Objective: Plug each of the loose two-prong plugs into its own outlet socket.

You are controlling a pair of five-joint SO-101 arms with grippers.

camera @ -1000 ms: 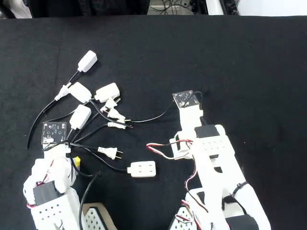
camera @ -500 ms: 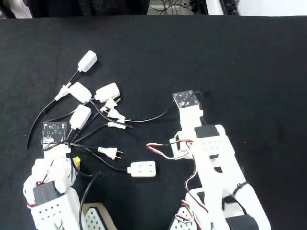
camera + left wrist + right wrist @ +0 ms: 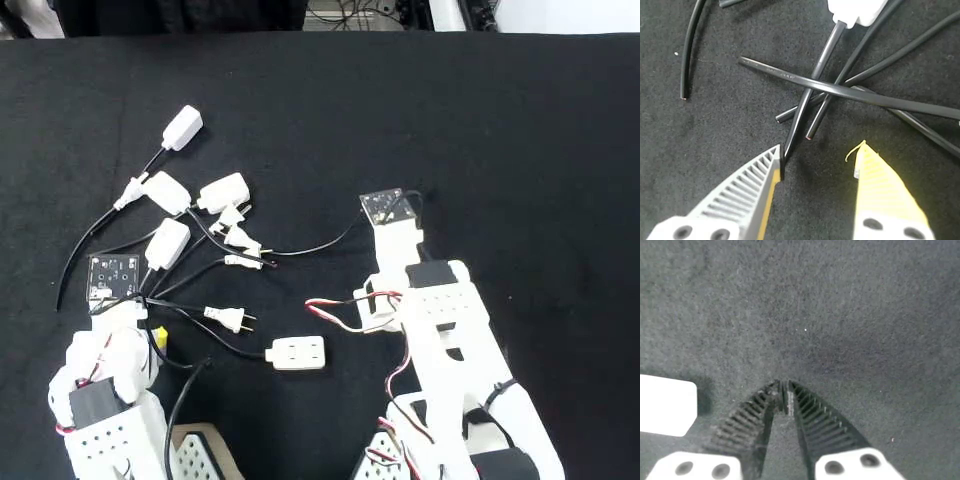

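Several white outlet sockets on black cords lie at the left of the table: one far back [image 3: 183, 127], two side by side [image 3: 166, 192] [image 3: 225, 190], one nearer [image 3: 167, 243], and a flat one [image 3: 297, 352] in front. Loose two-prong plugs lie among the cords [image 3: 230, 318] [image 3: 243, 238] [image 3: 240, 262]. My left gripper [image 3: 135, 305] hovers over the crossing cords; in its wrist view the left gripper [image 3: 820, 157] is open above cut cord ends [image 3: 807, 136]. Near the table's middle, my right gripper [image 3: 390, 215] [image 3: 786, 392] is shut on nothing, over bare cloth.
Black cloth [image 3: 500, 130] covers the whole table, bare at the back and right. A white object [image 3: 665, 405] shows at the edge of the right wrist view. A tan-edged white piece [image 3: 200, 455] lies beside the left arm's base.
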